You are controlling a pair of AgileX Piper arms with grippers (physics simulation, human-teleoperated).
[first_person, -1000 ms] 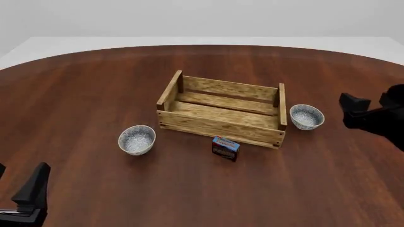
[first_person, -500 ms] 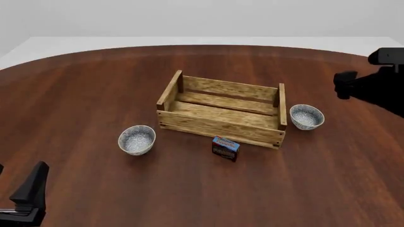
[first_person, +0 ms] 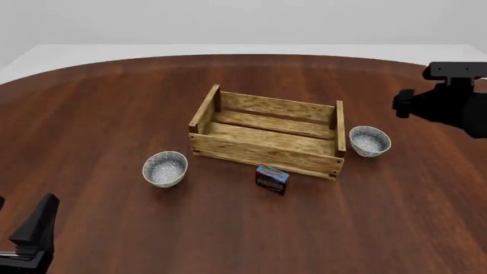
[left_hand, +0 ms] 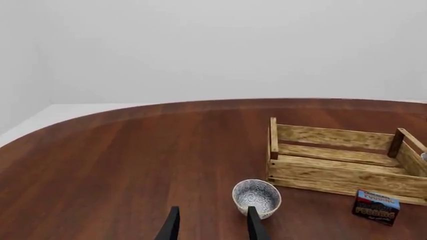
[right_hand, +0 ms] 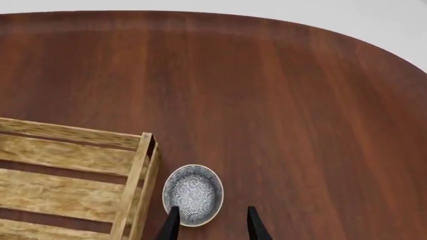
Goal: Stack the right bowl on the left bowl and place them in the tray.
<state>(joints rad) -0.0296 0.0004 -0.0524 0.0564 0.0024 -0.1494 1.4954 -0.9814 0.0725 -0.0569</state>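
The left bowl, white with grey speckles, sits on the table left of the wooden slatted tray. The matching right bowl sits just right of the tray. My right gripper hovers above and to the right of the right bowl; in the right wrist view it is open, with the bowl below its fingertips, next to the tray's end wall. My left gripper is low at the near left, open, facing the left bowl and the tray. Both bowls and the tray are empty.
A small dark carton with a blue top stands just in front of the tray's near wall, also in the left wrist view. The round brown table's far edge curves behind the tray.
My right arm has risen and swung up and back, away from the table's near right, to hover beside the right bowl. The left arm and the objects have not moved.
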